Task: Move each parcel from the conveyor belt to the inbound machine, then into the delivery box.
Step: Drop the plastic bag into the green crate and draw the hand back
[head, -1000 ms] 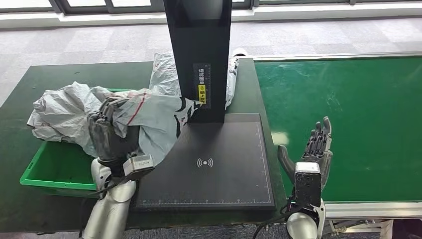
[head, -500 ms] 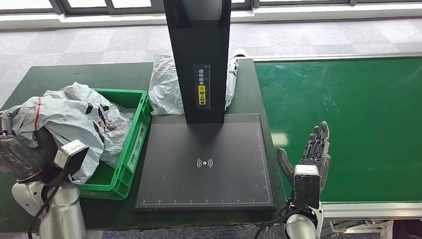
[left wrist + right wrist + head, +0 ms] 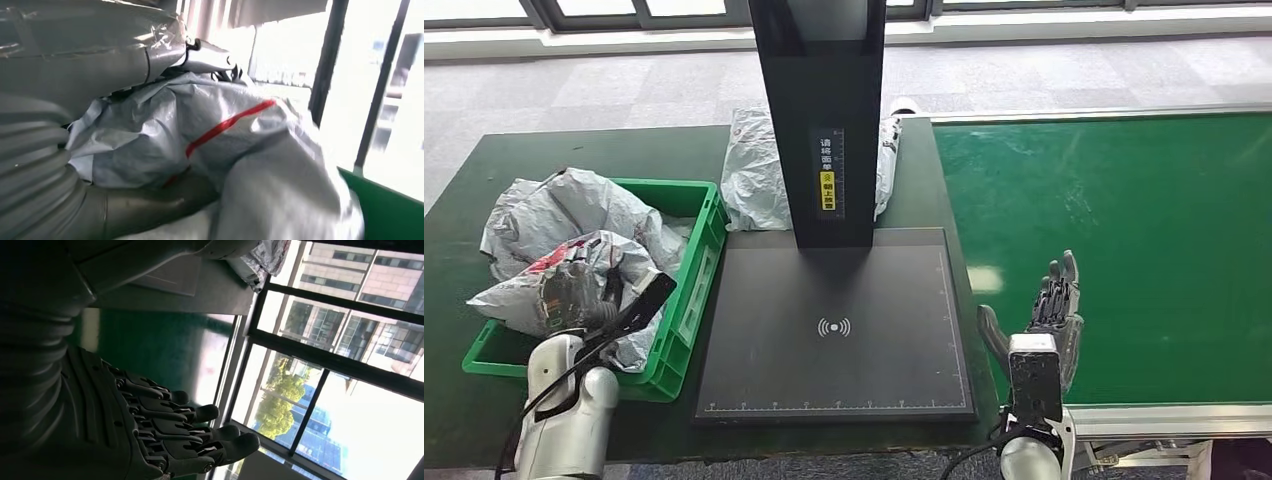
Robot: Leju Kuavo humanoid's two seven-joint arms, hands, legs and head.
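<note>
My left hand (image 3: 574, 296) is letting go of a crumpled grey parcel with a red stripe (image 3: 609, 262) low over the front of the green delivery box (image 3: 692, 290). In the left wrist view the parcel (image 3: 235, 150) lies bunched against the hand, with the thumb (image 3: 150, 210) under it. A second grey parcel (image 3: 559, 212) fills the back of the box. A third parcel (image 3: 757, 178) lies on the table behind the black post of the inbound machine (image 3: 834, 330). My right hand (image 3: 1049, 318) stands open, fingers straight, over the near edge of the green conveyor belt (image 3: 1124, 230).
The machine's black post (image 3: 822, 120) rises between the box and the belt. The belt's metal rail (image 3: 1164, 418) runs along the near side. The dark green table (image 3: 544, 150) extends behind and left of the box. Windows (image 3: 320, 365) face the right hand.
My left arm has swung left from the machine's plate with the parcel, then lowered it into the front of the delivery box. The right hand has barely moved.
</note>
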